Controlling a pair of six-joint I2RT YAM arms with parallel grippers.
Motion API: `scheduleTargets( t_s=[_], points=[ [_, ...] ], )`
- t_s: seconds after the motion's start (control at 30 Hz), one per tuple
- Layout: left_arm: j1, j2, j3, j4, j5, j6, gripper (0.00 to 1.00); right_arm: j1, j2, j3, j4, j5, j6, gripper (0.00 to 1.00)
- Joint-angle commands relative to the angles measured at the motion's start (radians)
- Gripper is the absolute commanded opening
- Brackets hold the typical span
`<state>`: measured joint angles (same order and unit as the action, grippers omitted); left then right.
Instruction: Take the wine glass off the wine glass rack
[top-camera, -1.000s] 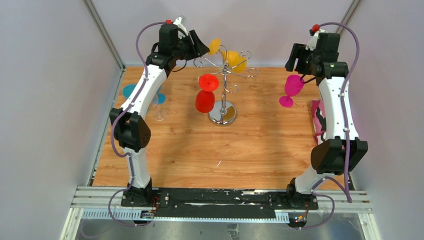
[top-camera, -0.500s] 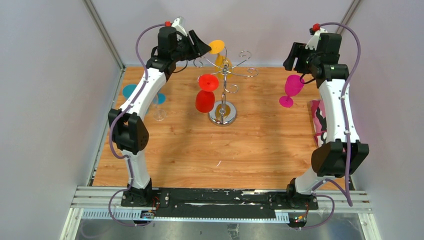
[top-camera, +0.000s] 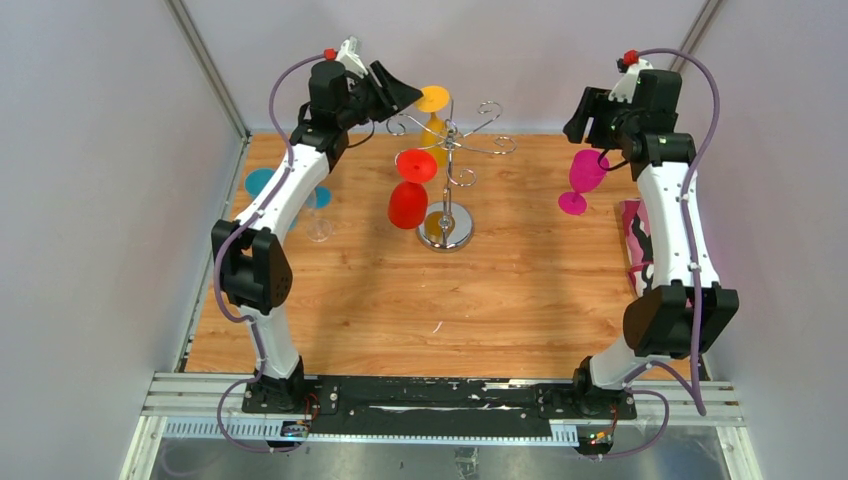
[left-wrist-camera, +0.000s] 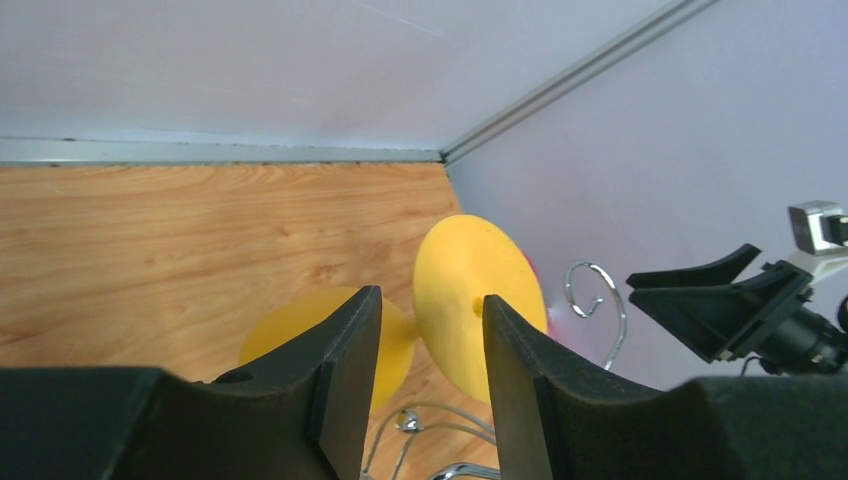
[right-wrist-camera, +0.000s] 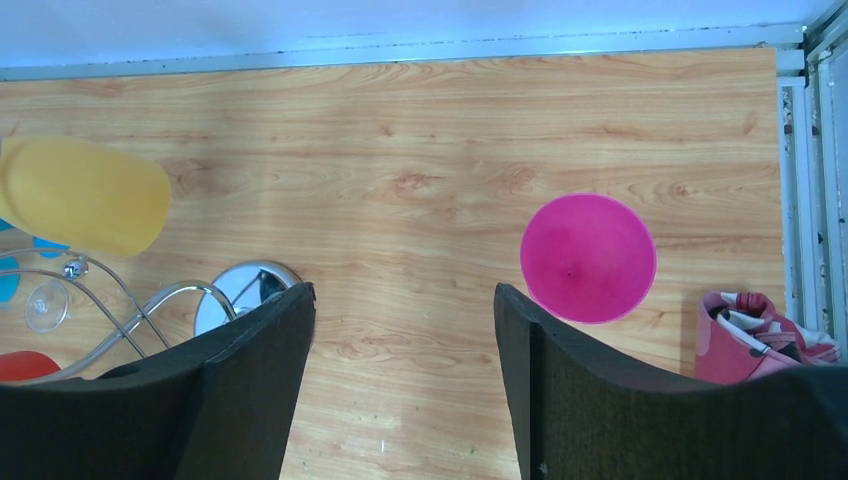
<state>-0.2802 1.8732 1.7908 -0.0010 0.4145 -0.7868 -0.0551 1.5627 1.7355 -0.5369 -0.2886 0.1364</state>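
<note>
L pincer (left-wrist-camera: 431, 294) sits high beside the top of the rack (top-camera: 457, 235) and is released: its fingers (left-wrist-camera: 340, 370) stand parted w/ a clear gap, nothing clamped. Right in front of its tips hangs the yellow glass (left-wrist-camera: 460, 270), upside down from one of the curled arms. The stem crosses the gap just past the tips, w/ the bowl behind one finger and the foot disc behind the other. Can't tell if the tips touch it. The red glass (top-camera: 407, 203) hangs foot-up lower on the rack, below this pincer & off to its side, well apart from it.

R pincer (right-wrist-camera: 402, 287) is released too, fingers wide, nothing btw them. The pink glass (right-wrist-camera: 588, 258) stands on the surface (top-camera: 400, 300) below it, just ahead of one fingertip, not touched. Rack base & the yellow bowl lie off to this pincer's other side, well apart from it.
</note>
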Motion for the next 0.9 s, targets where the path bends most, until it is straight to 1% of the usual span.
scheduleTargets(
  t_s=[0.0,0.07,0.17,0.5,0.67,0.77,0.87],
  points=[
    [0.003,0.035,0.010,0.096,0.071,-0.071,0.46,0.007,-0.045,-0.018,0.038,-0.011,0.013,0.70],
    [0.003,0.050,0.026,0.104,0.094,-0.091,0.41,0.007,-0.044,-0.020,0.041,-0.008,0.015,0.70],
    [0.003,0.048,0.022,0.117,0.113,-0.103,0.28,0.007,-0.044,-0.023,0.044,-0.006,0.018,0.70],
    [0.003,0.036,-0.012,0.117,0.139,-0.103,0.13,0.007,-0.043,-0.031,0.055,-0.012,0.025,0.70],
    [0.008,0.045,-0.011,0.117,0.163,-0.114,0.00,0.007,-0.042,-0.033,0.057,-0.015,0.029,0.70],
    [0.016,0.057,-0.013,0.124,0.178,-0.134,0.00,0.006,-0.041,-0.036,0.061,-0.017,0.029,0.70],
    [0.024,0.074,-0.030,0.197,0.222,-0.205,0.00,0.006,-0.043,-0.040,0.063,-0.015,0.032,0.70]
  ],
)
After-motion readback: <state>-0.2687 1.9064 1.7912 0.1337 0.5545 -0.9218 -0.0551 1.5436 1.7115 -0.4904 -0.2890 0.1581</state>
